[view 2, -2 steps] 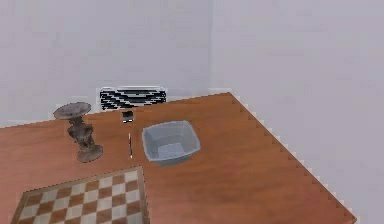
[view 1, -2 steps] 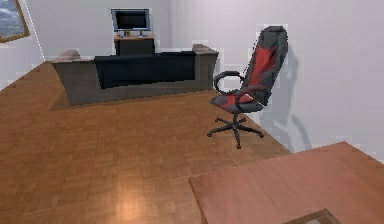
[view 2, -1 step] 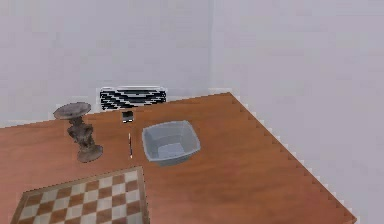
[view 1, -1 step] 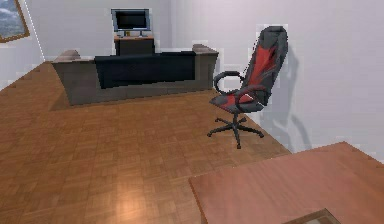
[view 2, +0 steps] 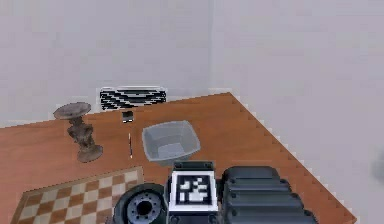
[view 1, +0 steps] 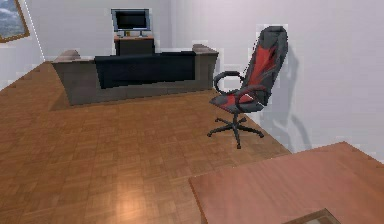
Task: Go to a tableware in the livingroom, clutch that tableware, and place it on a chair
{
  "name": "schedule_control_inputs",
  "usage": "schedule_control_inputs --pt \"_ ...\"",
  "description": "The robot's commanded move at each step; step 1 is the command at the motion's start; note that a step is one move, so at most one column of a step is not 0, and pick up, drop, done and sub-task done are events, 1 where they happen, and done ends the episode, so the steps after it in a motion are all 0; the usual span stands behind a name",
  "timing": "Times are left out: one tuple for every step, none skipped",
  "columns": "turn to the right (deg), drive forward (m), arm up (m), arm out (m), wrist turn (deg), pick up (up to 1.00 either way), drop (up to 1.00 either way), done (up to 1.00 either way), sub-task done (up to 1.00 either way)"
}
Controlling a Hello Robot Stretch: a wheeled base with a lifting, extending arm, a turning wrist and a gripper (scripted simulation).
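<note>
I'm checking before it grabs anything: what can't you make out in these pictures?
Arm side view: the hand is cut by the bottom edge, so whether it holds anything cannot be told.
Arm side view: the small dark thing by the bowl is too small to name.
Forward view: the wall picture is cut by the left edge.
Forward view: the sofa shows its back, hiding the seat.

Tally of things: one of each kind.
Forward view: one office chair (view 1: 245, 85), one sofa (view 1: 135, 72), one television (view 1: 131, 20), one framed picture (view 1: 12, 20) at upper left. Arm side view: one desk (view 2: 240, 135), one grey bowl (view 2: 168, 140), one dark statuette (view 2: 82, 130), one chequered board (view 2: 85, 197), one striped object (view 2: 132, 98).
</note>
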Motion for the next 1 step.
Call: schedule_control_inputs --pt "0.0 0.00 0.00 0.28 0.0 0.00 0.00 0.00 0.00"
